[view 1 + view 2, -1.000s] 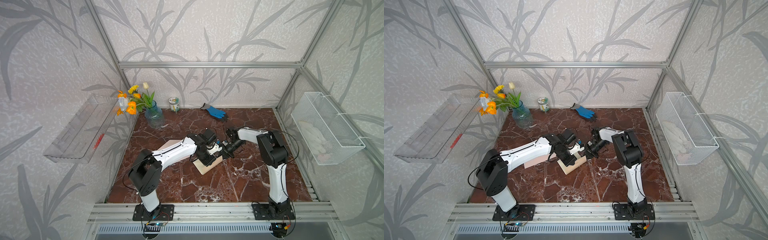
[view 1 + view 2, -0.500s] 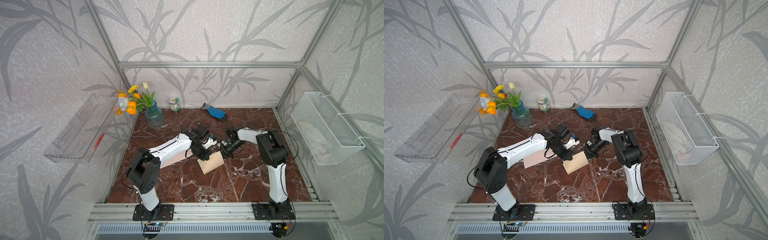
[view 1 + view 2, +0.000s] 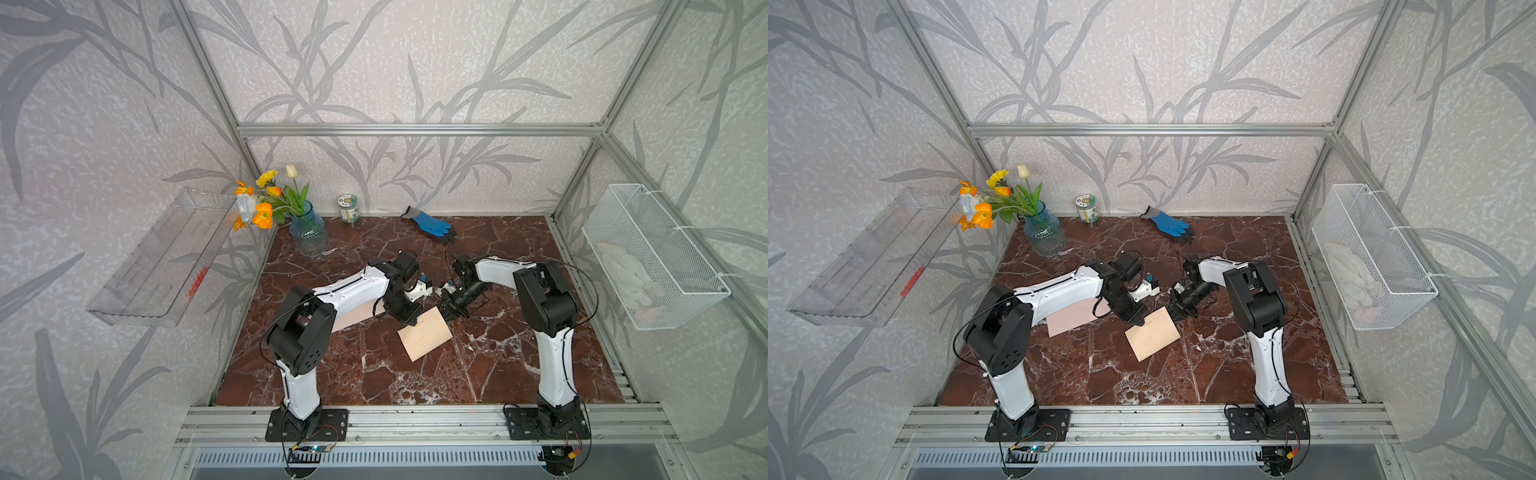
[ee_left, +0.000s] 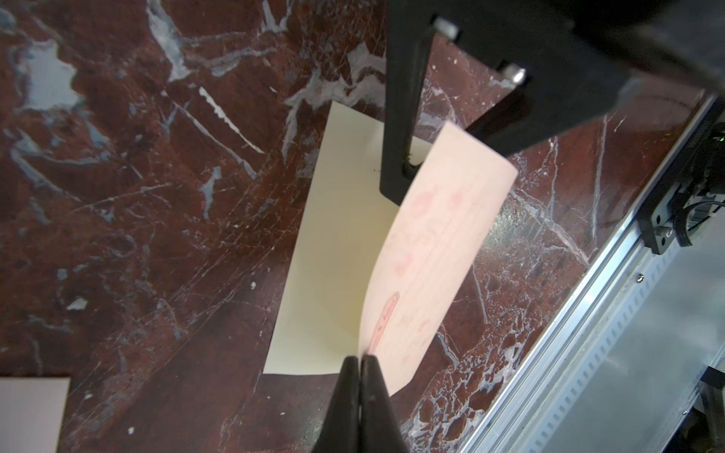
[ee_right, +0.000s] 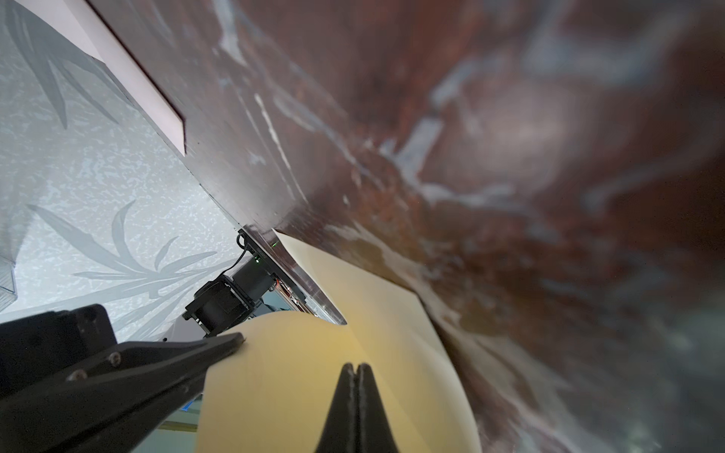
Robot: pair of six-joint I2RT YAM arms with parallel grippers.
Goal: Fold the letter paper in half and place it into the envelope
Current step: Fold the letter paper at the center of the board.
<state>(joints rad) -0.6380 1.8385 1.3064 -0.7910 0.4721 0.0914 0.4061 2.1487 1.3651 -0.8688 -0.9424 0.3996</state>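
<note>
The cream letter paper [image 3: 424, 334] [image 3: 1152, 337] lies mid-table, bent over on itself. In the left wrist view its lower half [image 4: 333, 251] rests flat on the marble while the upper half [image 4: 439, 243] curves up over it. My left gripper [image 3: 409, 322] [image 4: 360, 359] is shut on one corner of the raised edge. At the other corner, my right gripper [image 3: 446, 316] [image 5: 356, 366] is shut on the same edge. The pale pink envelope [image 3: 1067, 318] [image 5: 149, 90] lies flat on the table's left side, partly hidden under my left arm.
At the back stand a blue glass vase of flowers [image 3: 308, 237], a small tin [image 3: 347, 208] and a blue glove [image 3: 432, 226]. A wire basket [image 3: 652, 257] hangs on the right wall, a clear shelf [image 3: 162, 257] on the left wall.
My left gripper has moved only a little and is still at the paper's raised edge. The right gripper has hardly moved. Both stay shut.
</note>
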